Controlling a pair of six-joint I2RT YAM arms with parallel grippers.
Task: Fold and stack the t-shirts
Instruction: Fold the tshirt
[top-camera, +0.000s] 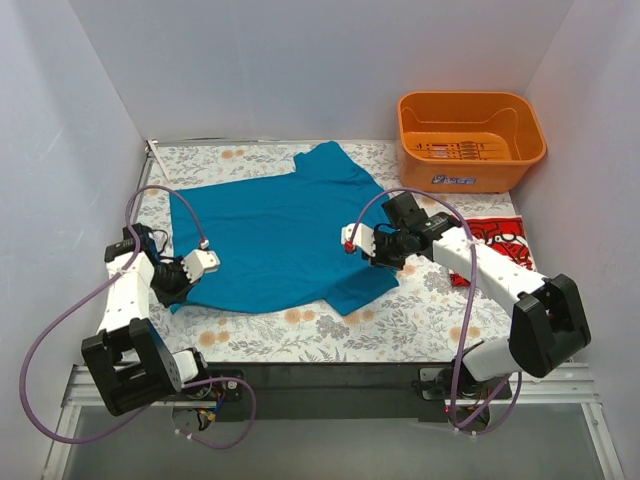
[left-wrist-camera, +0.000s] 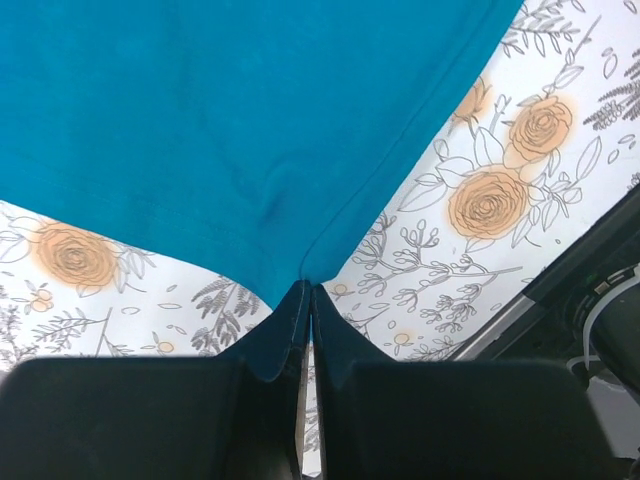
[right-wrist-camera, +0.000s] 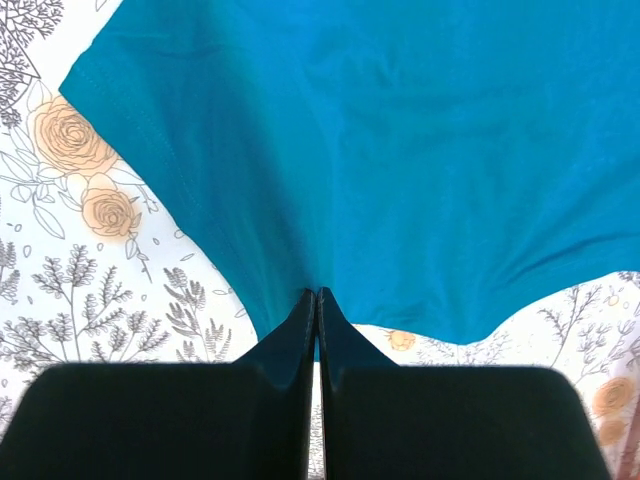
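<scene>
At the left, the left gripper (left-wrist-camera: 305, 300) is pinched together on a near-left edge of the plain teal-blue cloth t-shirt (top-camera: 280, 235); its wrist view shows a tongue of teal cloth caught between the closed fingers. The shirt itself lies spread nearly flat over the middle of the floral-patterned table (top-camera: 300, 335), with one sleeve reaching toward the far side, and I see no fold in it. At its near-right edge, the right gripper (right-wrist-camera: 317, 298) is likewise clamped on the teal cloth, which pulls into soft creases toward the fingers. Further right, the red cloth t-shirt with white print (top-camera: 500, 238) lies at the table's right edge, partly hidden under the right arm; whether it is folded cannot be told. The orange plastic basket (top-camera: 470, 140) sits at the far right corner. By my judgement the task is at an early stage: the first fold of the teal shirt is only being set up, and nothing is stacked.
</scene>
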